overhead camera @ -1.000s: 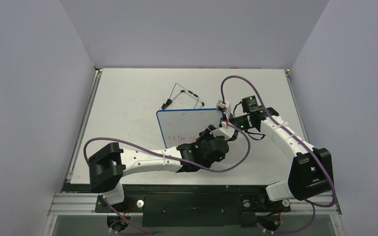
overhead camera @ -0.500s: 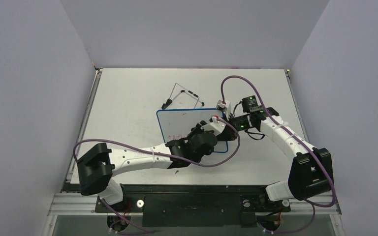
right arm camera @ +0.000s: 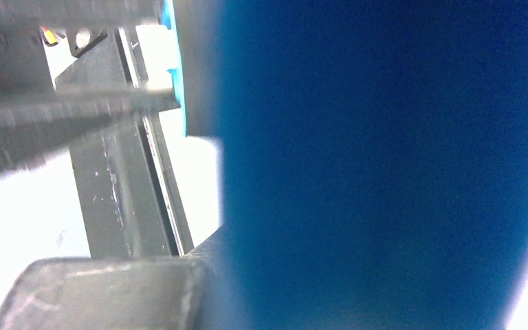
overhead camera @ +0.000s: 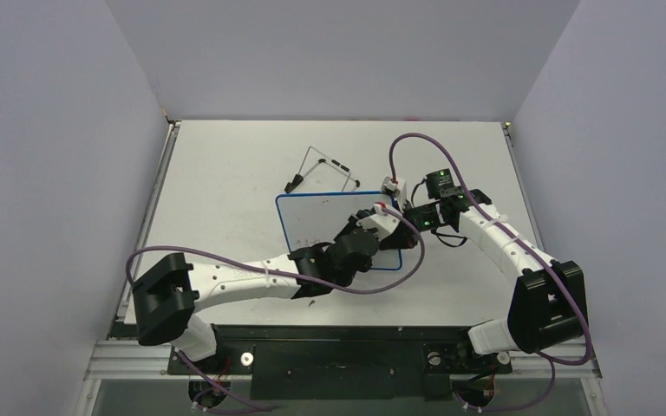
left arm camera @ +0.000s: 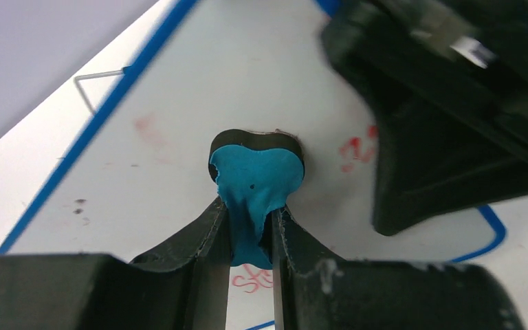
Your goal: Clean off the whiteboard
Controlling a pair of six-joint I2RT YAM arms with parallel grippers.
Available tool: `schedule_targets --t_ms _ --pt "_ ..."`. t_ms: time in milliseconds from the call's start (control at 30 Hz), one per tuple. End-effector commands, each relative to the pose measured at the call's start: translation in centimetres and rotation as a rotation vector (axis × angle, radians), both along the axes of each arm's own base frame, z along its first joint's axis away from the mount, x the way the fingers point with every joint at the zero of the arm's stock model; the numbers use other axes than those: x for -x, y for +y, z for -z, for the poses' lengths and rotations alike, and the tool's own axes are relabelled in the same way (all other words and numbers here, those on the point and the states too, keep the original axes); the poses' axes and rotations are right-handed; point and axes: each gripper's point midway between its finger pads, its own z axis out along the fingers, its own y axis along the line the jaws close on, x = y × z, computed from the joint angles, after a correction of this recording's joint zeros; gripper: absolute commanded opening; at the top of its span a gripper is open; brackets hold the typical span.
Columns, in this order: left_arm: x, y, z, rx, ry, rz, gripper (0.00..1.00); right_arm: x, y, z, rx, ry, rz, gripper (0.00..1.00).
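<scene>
1. Two black fingers of the left claw [left arm camera: 251, 220] fill the bottom of its wrist view. They are pressed together on the narrow tail of the eraser [left arm camera: 258, 175].
2. One soft, bright-blue block, the eraser widens into a rounded, heart-like head with a black layer under it. That black side sits against the whiteboard [overhead camera: 316, 217].
3. In the top view, the whiteboard lies at the centre of the frame, with its long axis running left to right. It is smooth and glossy white, with a thin blue rim and rounded corners. Whether it lies flat or slightly tilted, I cannot tell.
4. Scraps of red writing [left arm camera: 355, 148] are what the next stroke turns on.
   - One scrap sits to the right of the eraser head, close by the black bulk at the upper right of the wrist view.
   - Another shows at bottom centre, between the fingers.
   - A pale pink smear lies toward the upper left.
   - I judge the eraser must sweep right and back toward its own claw. The left arm, already on the board, is the one placed for it.
5. At the board's right edge in the top view, the right claw [overhead camera: 401, 214] has its jaws together. Its own camera gives only a blurred blue mass, seemingly the rim. It appears to pinch the edge and steady the board.
6. Farthest off, beyond the board's upper edge, a wire stand [overhead camera: 325, 169] of thin bent silver-grey wire rests on the pale, matte table [overhead camera: 225, 173].
</scene>
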Motion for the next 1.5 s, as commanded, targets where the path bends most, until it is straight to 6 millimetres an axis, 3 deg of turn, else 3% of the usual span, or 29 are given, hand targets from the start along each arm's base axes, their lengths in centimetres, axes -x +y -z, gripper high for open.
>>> schedule_targets --t_ms 0,67,200,533,767,1000,1233,1467 --pt "1.4 -4.1 -0.4 0.0 -0.02 0.1 0.0 1.4 -0.8 0.7 0.065 0.014 -0.019 0.0" --pt "1.5 -4.8 -0.9 -0.017 -0.032 0.094 0.0 1.4 -0.8 0.6 0.065 0.011 -0.018 0.0" --pt "1.8 -4.9 0.1 -0.078 -0.031 0.086 0.0 1.4 -0.7 0.6 0.062 0.012 -0.018 0.0" --pt "2.5 -1.1 4.1 -0.225 0.009 0.046 0.0 1.4 -0.7 0.4 0.058 0.007 -0.021 0.0" --pt "2.6 0.0 4.3 -0.232 0.025 0.043 0.0 1.5 -0.7 0.6 0.061 0.012 -0.021 0.0" --pt "0.9 -0.6 0.9 -0.137 -0.014 0.039 0.0 1.5 -0.7 0.5 0.06 0.012 -0.021 0.0" --pt "-1.0 -2.9 -3.9 -0.059 -0.094 0.041 0.0 1.4 -0.7 0.5 0.061 0.011 -0.019 0.0" --pt "-1.7 -4.2 -6.3 -0.021 -0.122 0.057 0.0 1.4 -0.7 0.6 0.061 0.015 -0.02 0.0"
